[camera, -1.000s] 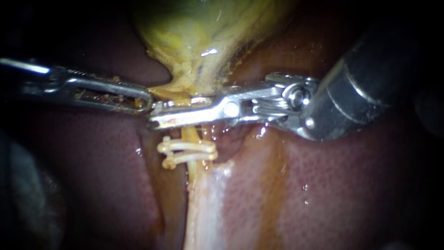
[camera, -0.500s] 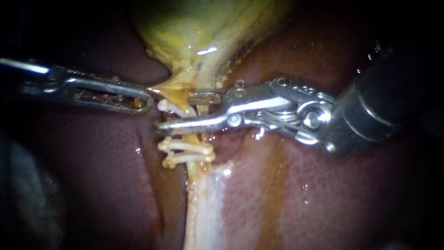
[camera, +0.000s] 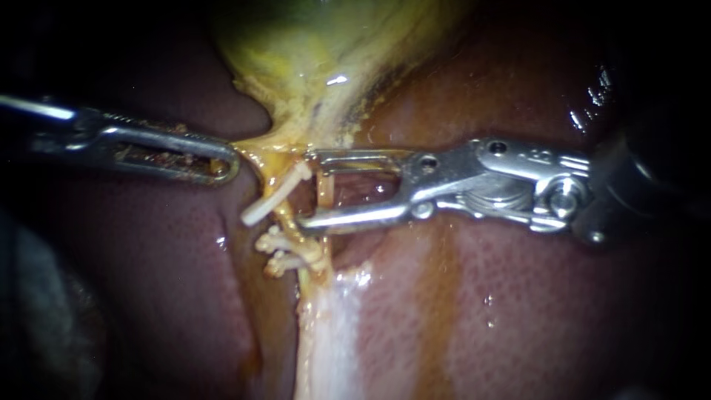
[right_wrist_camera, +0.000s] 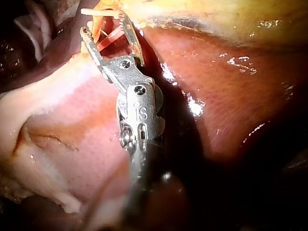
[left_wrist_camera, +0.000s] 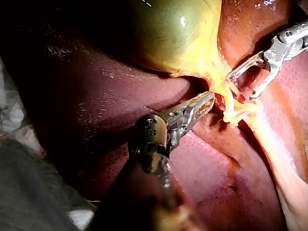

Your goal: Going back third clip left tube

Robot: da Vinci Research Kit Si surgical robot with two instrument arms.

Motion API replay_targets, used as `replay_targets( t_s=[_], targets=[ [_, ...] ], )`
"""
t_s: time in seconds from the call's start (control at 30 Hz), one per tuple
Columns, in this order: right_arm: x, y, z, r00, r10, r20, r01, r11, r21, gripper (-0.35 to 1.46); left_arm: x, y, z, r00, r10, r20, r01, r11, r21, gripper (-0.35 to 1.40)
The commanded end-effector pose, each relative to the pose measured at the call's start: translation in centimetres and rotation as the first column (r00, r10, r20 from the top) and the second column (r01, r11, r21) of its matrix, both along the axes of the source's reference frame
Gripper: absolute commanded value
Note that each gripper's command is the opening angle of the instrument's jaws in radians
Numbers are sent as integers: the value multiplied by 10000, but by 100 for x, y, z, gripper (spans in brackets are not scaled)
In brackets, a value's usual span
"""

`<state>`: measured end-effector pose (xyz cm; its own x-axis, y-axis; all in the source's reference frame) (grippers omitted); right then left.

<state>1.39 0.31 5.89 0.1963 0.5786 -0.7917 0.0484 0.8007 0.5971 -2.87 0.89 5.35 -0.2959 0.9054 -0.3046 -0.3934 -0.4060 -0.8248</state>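
My right instrument (camera: 305,189) comes in from the right with its jaws open; a thin orange strand (camera: 326,190) stands in the gap between them. Just past the jaw tips a white clip (camera: 272,195) sits tilted on the left tube (camera: 284,216). Two more pale clips (camera: 290,253) lie lower on the same tube. My left instrument (camera: 222,157) is shut on yellow tissue at the neck of the gallbladder (camera: 311,67). The left wrist view shows its jaws (left_wrist_camera: 204,102) on that tissue, beside the clips (left_wrist_camera: 235,113). In the right wrist view the open jaws (right_wrist_camera: 103,24) stand by the clip (right_wrist_camera: 95,10).
Dark red liver (camera: 518,296) surrounds the site on both sides. A pale band of tissue (camera: 326,333) runs down from the clipped tube. The right instrument's thick dark shaft (camera: 652,178) fills the right edge.
The right instrument's jaws have opened and drawn back to the right, off the left tube. A third white clip now sits tilted on that tube above the other two. The left instrument holds still.
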Motion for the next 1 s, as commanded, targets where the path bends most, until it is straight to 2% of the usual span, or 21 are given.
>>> replay_targets(
  t_s=[0.03,0.17,0.23,0.33,0.6,0.73,1.0],
  targets=[
    [-5,-1,-2,10000,-59,25,59,9999,-140,50,0,0,0,10000,6,8,-6,10000,1,-35],
    [-30,-5,-8,9997,-236,-54,231,9970,-738,50,1,0,0,10000,10,10,-10,10000,1,-35],
    [-40,-7,-10,9998,-207,-72,198,9949,-988,50,1,0,0,10000,11,11,-11,10000,1,-35],
    [-54,-9,-14,9999,141,77,-130,9917,-1279,50,1,0,0,10000,12,11,-12,10000,0,-35],
    [-86,-18,-26,9999,-83,-88,66,9837,-1795,50,3,0,1,10000,23,17,-23,10000,-2,-35],
    [-96,-22,-32,9997,-237,-56,221,9800,-1975,50,3,0,1,10000,24,18,-24,10000,-3,-35],
    [-106,-25,-36,9961,-781,403,851,9718,-2199,50,-7,-3,11,10000,-27,-25,27,10000,-62,-35]
  ],
)
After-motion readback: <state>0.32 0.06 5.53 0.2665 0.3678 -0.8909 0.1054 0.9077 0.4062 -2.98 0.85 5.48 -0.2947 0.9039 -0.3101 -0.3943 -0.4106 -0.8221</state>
